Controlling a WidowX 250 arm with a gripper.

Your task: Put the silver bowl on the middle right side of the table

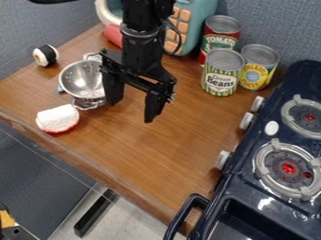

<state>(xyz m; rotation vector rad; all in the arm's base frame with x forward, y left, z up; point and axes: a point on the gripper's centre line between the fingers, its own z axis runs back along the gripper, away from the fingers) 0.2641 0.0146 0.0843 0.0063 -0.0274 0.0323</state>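
Observation:
The gripper [131, 111] hangs over the left half of the wooden table, its two fingers spread wide and nothing visible between them. A silver bowl [80, 79], shaped like a small colander with wire handles, stands at the left part of the table. The left finger overlaps the bowl's right edge in the view and hides part of it; whether they touch I cannot tell. The wooden table [169, 159] runs from the left over to the stove.
A white and red toy food piece [57, 118] lies just in front of the bowl, and a sushi roll [45, 55] behind it. Cans [220, 72] stand at the back right, near a teal toy [197, 23]. The dark blue stove [276, 136] borders the table's right side.

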